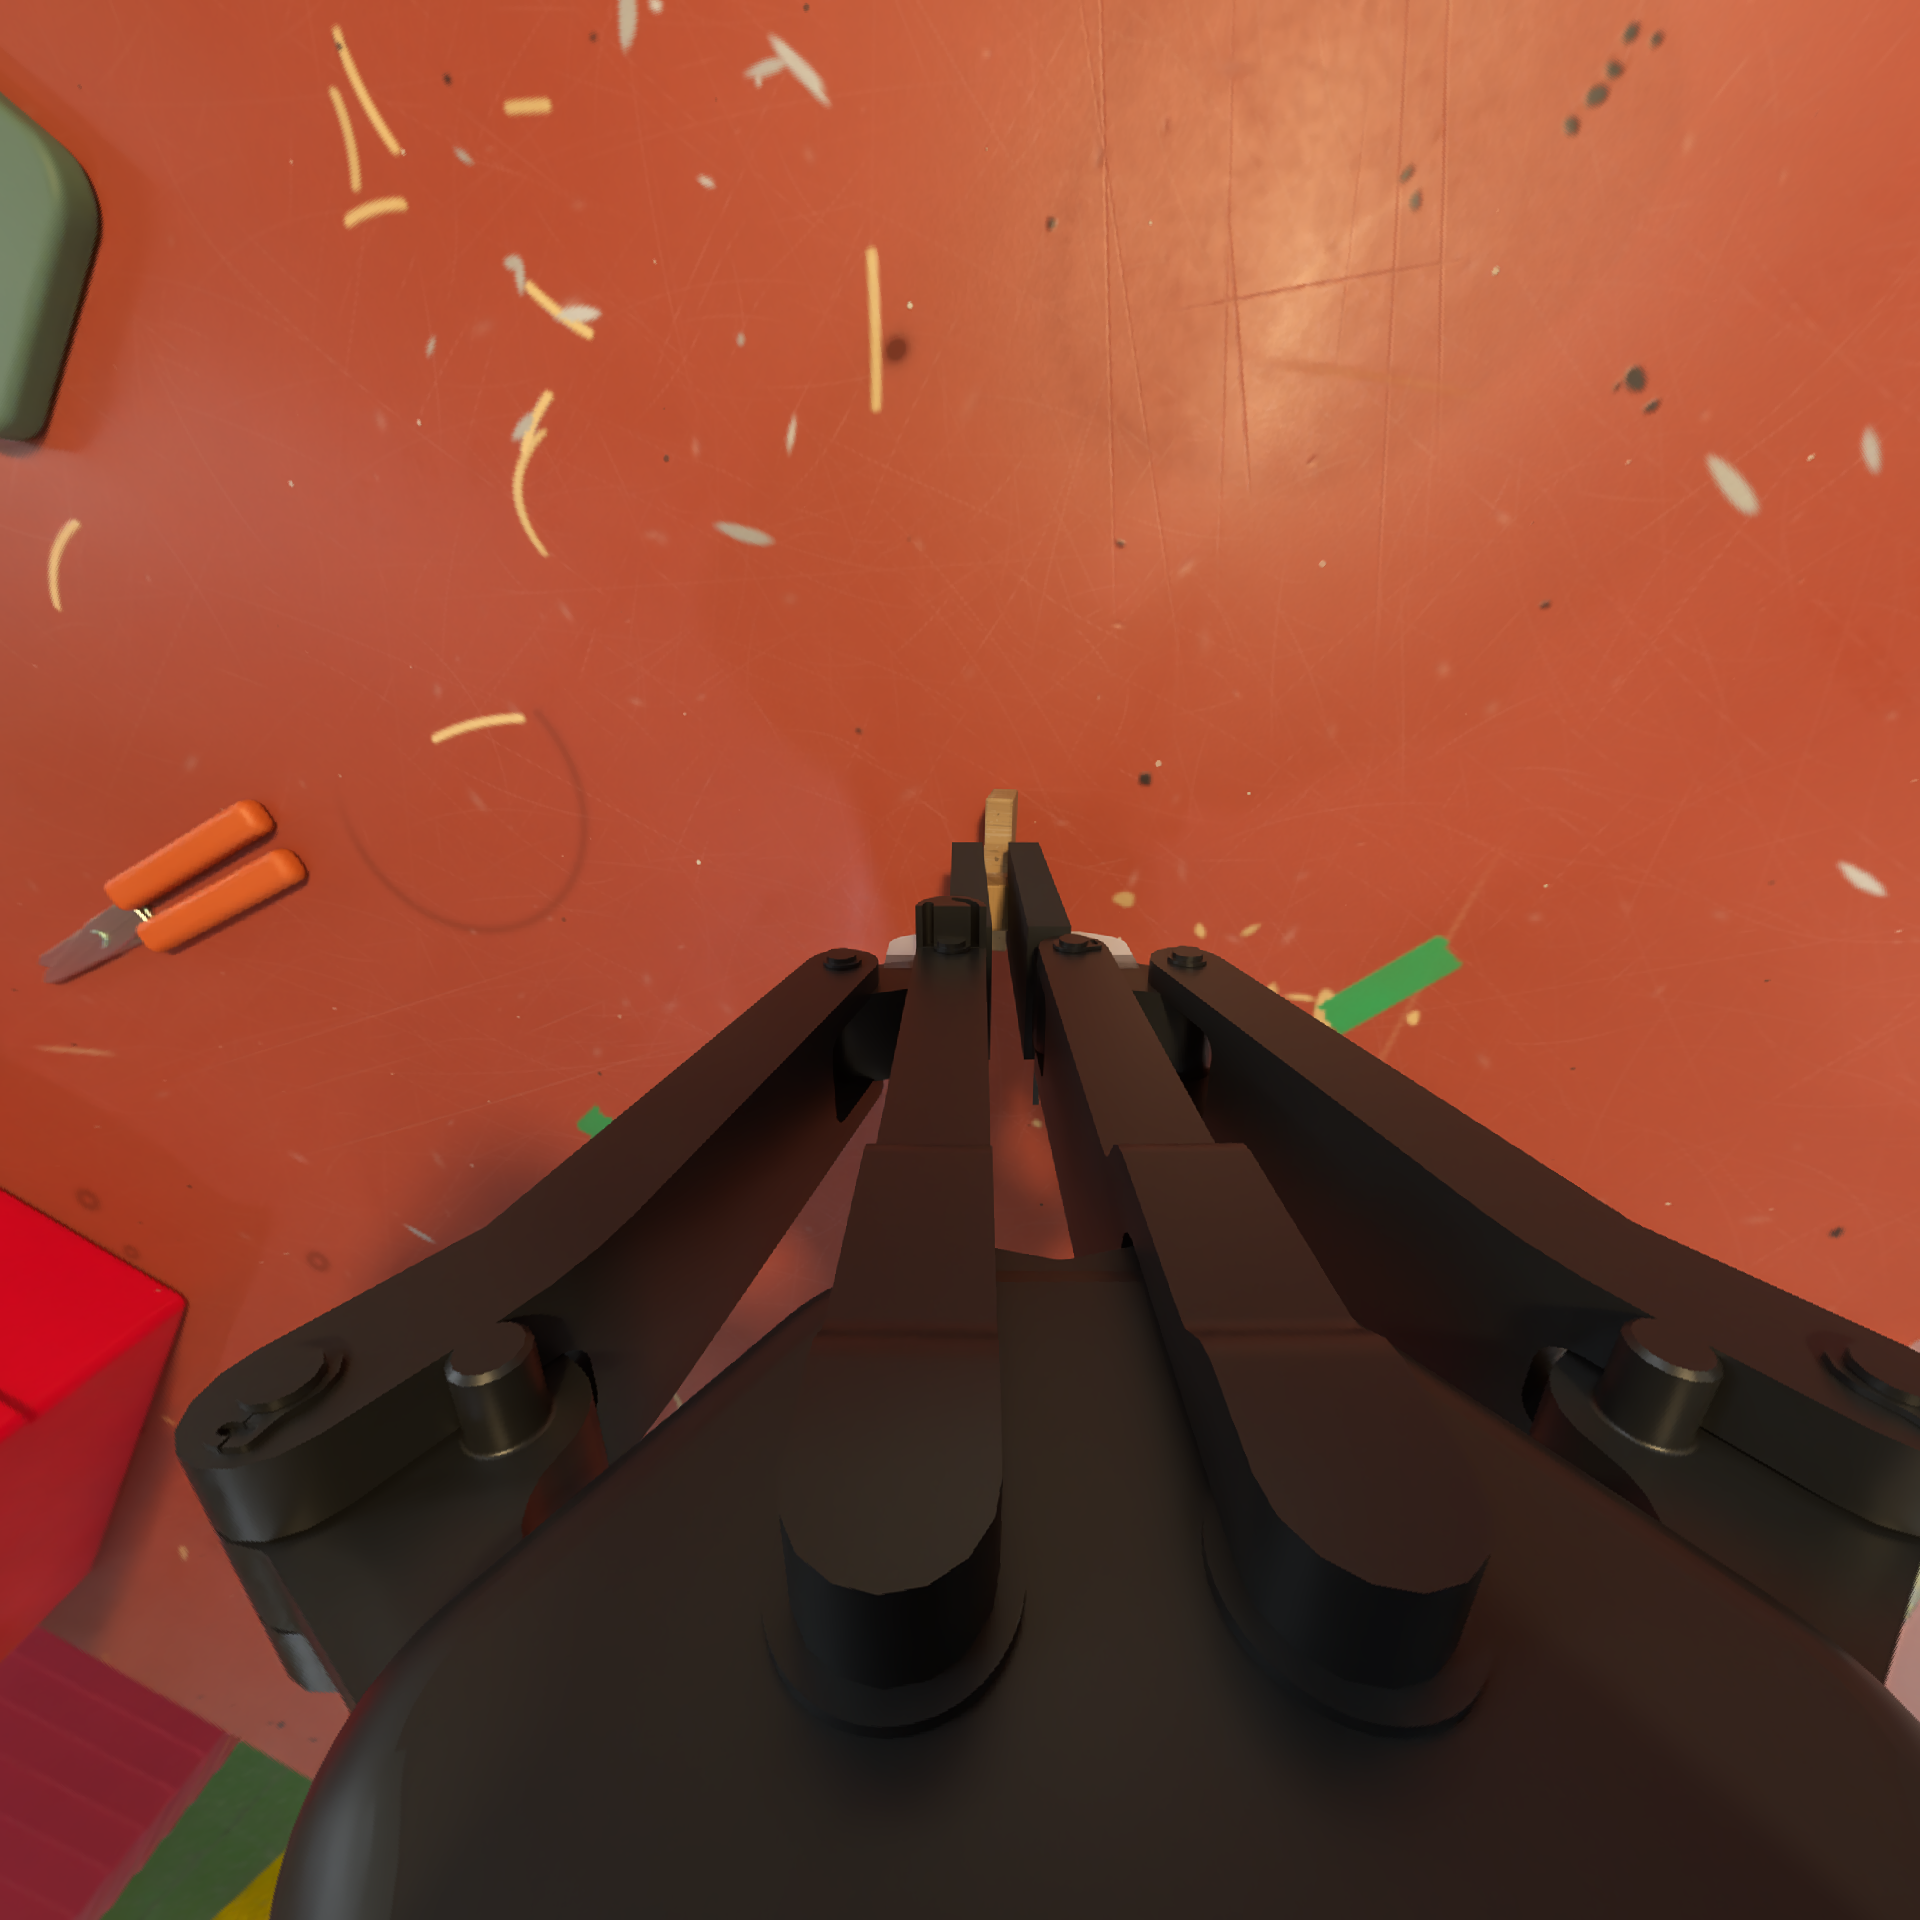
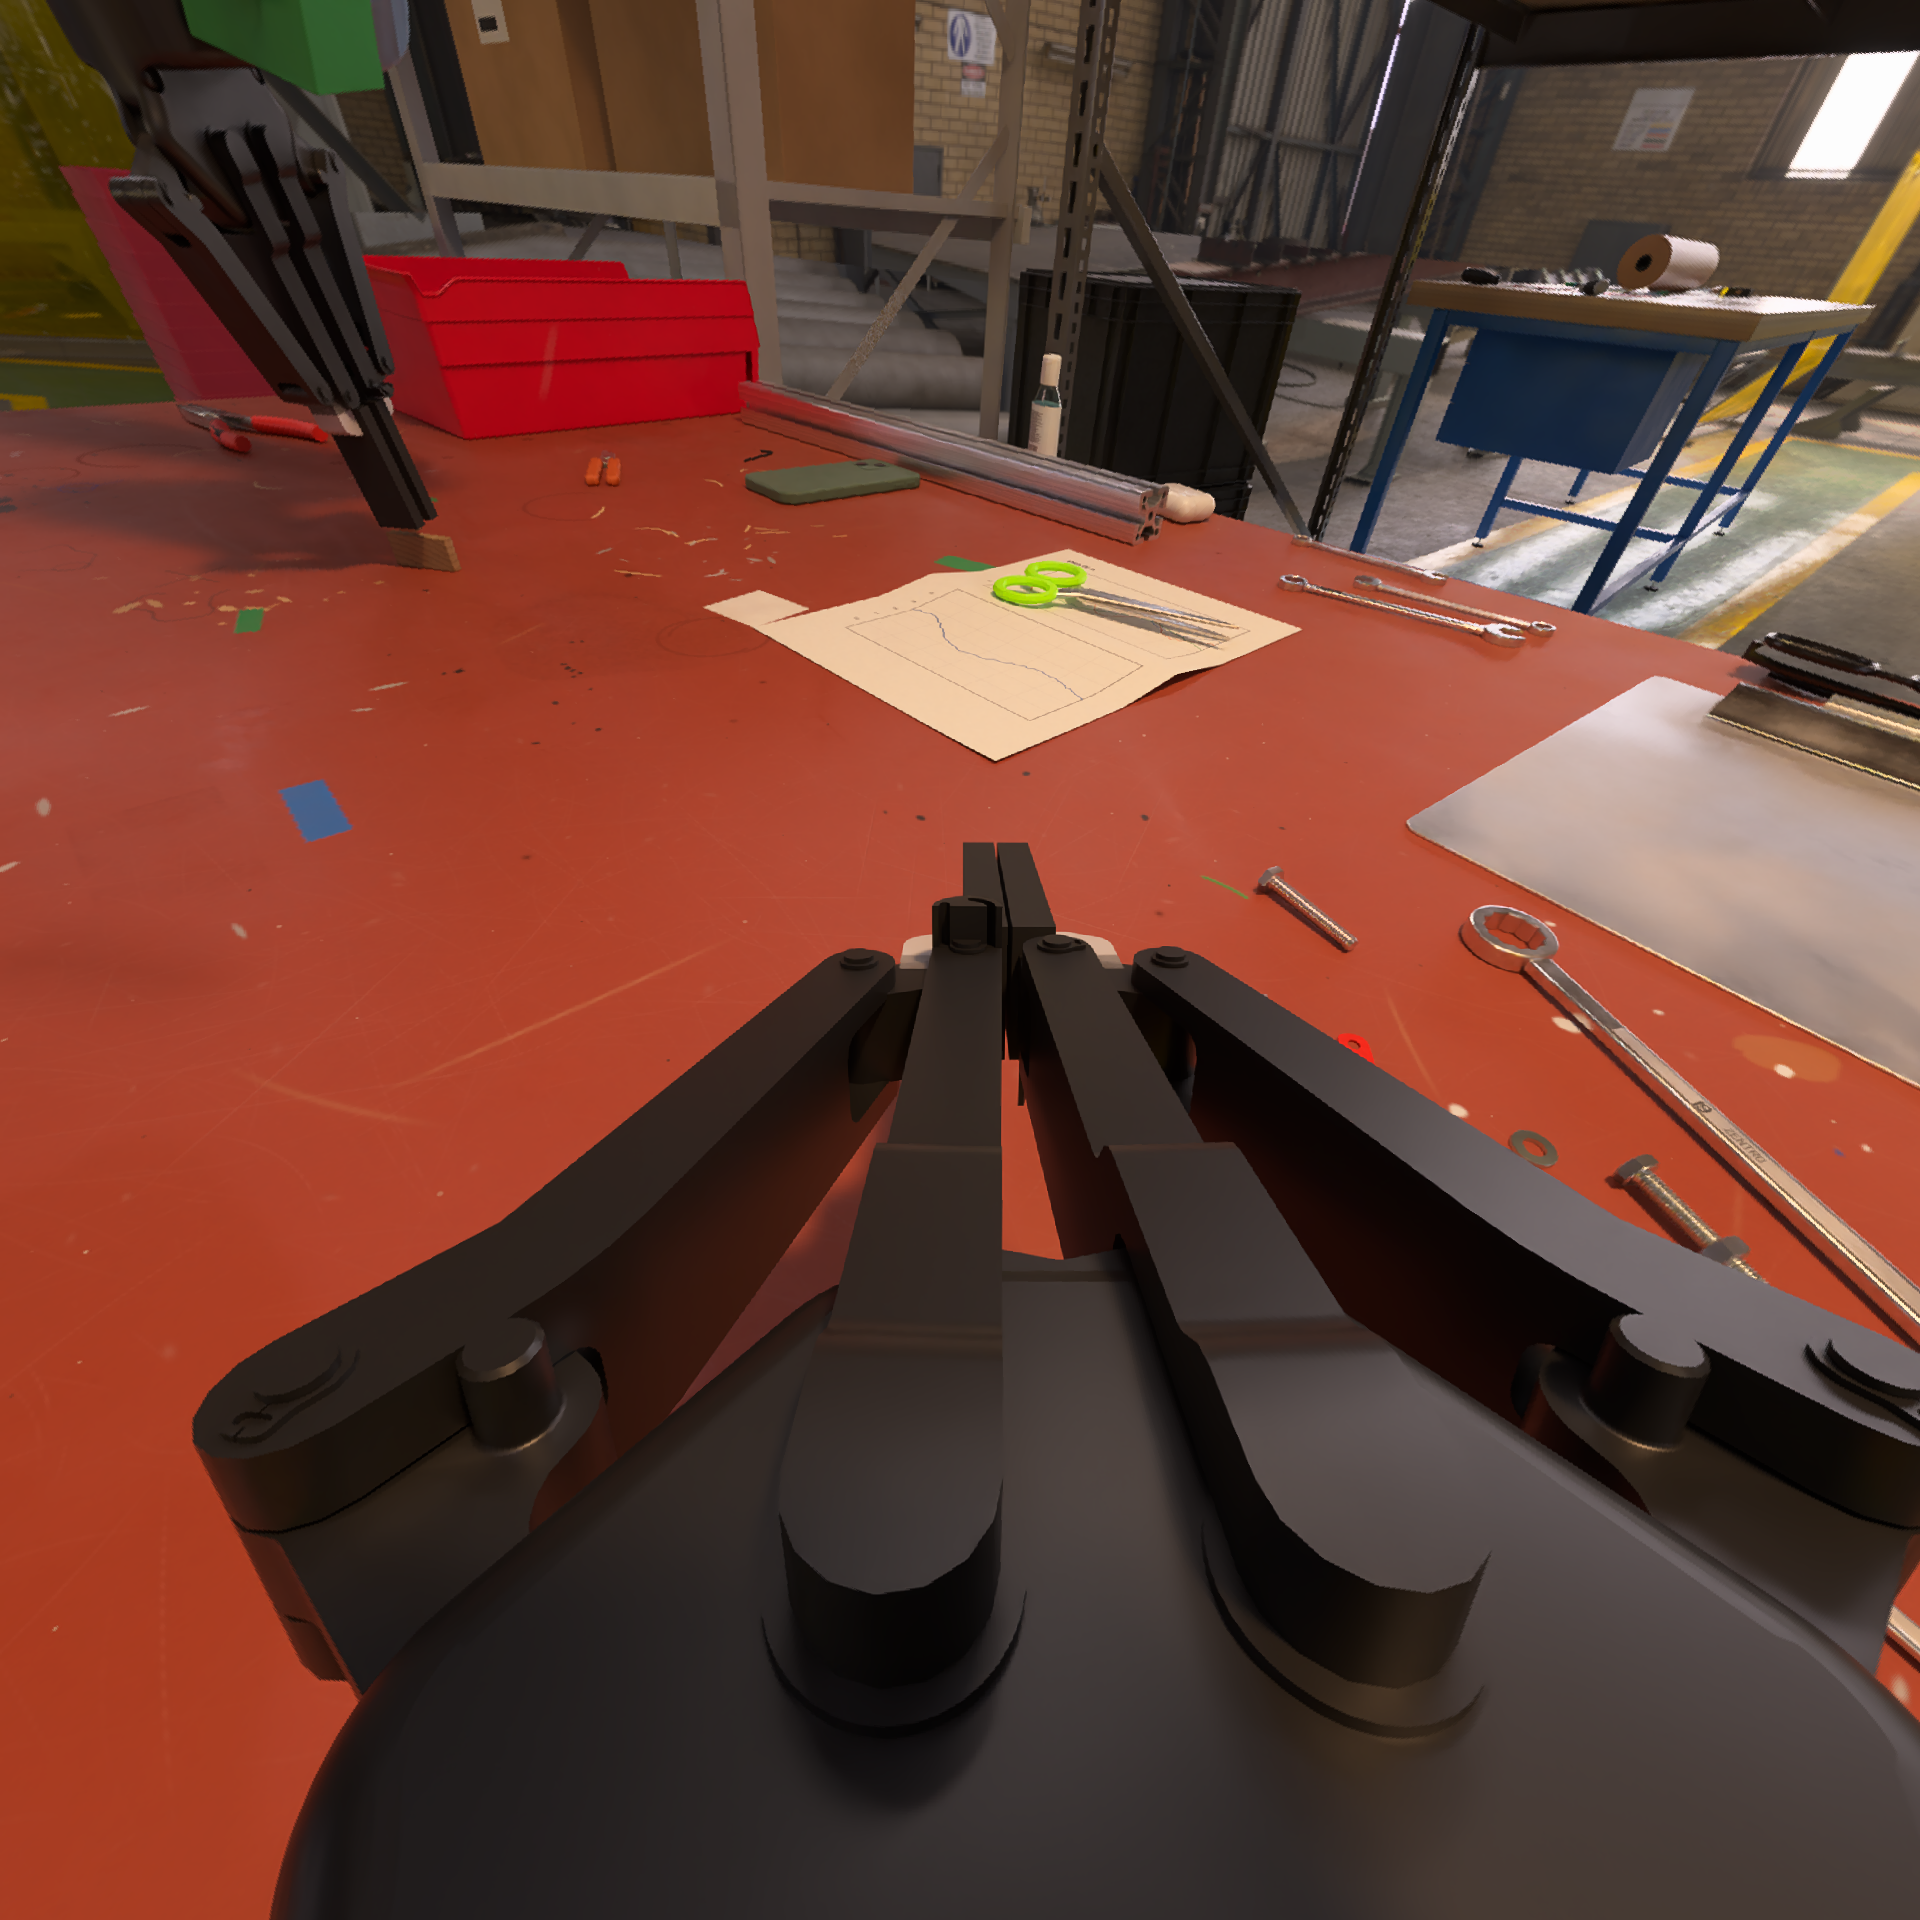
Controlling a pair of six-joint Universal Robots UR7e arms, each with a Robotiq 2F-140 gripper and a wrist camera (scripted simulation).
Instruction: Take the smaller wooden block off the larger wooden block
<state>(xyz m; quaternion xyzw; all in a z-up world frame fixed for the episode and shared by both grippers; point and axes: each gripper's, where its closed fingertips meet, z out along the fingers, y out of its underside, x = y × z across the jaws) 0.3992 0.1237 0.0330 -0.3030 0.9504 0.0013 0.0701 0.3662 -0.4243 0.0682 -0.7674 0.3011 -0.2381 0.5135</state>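
Nearby, left gripper (image 1: 997,868) clamps wooden block (image 1: 1001,821) — right gripper (image 2: 1006,868) closed, red bin (image 2: 561,343).

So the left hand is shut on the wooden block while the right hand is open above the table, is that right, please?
Not quite: the right hand is shut, empty, as the right wrist view shows. The left hand is indeed shut on the wooden block.

bench (image 2: 520,987) centre: bare, free passage | far left: left gripper (image 2: 405,520) on block (image 2: 426,549) | behind: red bins (image 2: 561,343), rail (image 2: 956,457) | mid: paper (image 2: 987,675), scissors (image 2: 1101,597) | right: plate (image 2: 1683,831), wrench (image 2: 1662,1081), bolts (image 2: 1307,908)
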